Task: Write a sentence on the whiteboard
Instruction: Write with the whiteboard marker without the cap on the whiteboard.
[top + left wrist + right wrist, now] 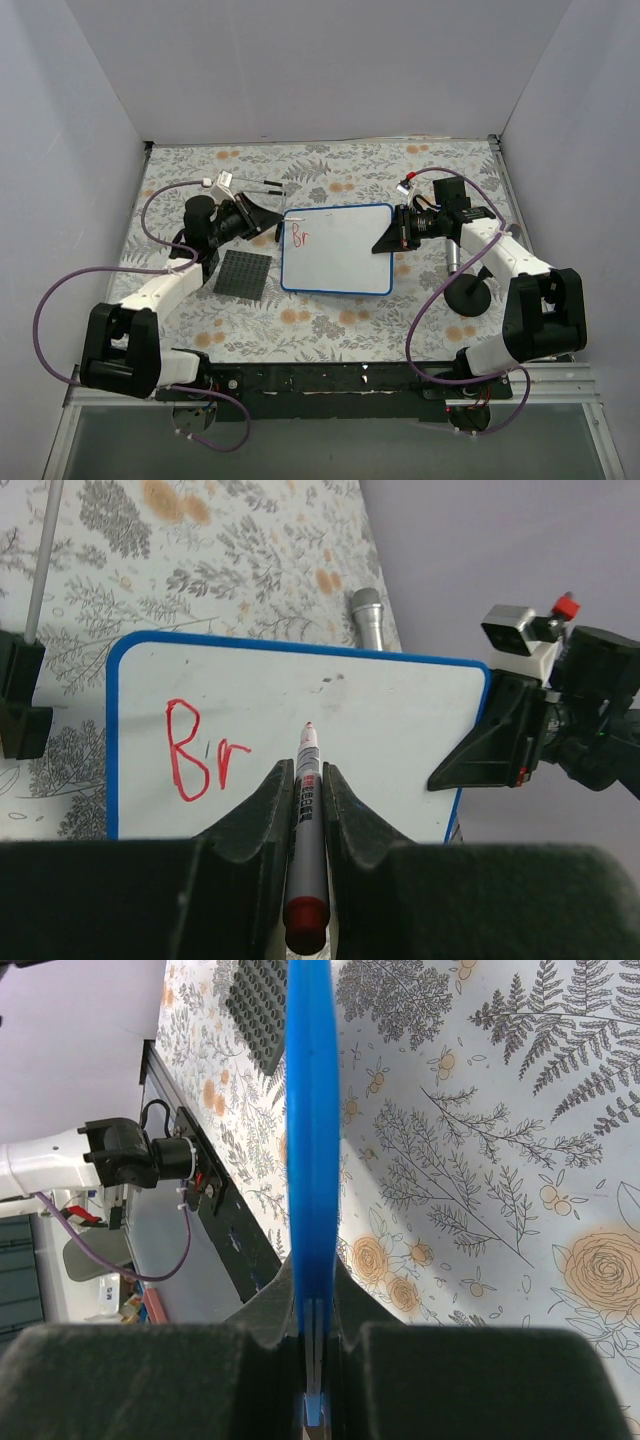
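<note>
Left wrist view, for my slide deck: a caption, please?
Left gripper holds a marker tipped toward the whiteboard, red lettering "Br" written.

Robot lab cell: plain white walls (300, 60) around a floral-clothed table (330, 170), two bolted arms (150, 290).

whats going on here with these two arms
The left tool grips a red marker, its tip pointing at the whiteboard just right of a red "Br". The right tool clamps the whiteboard's right edge. Only those two letters of the sentence are written.
</note>
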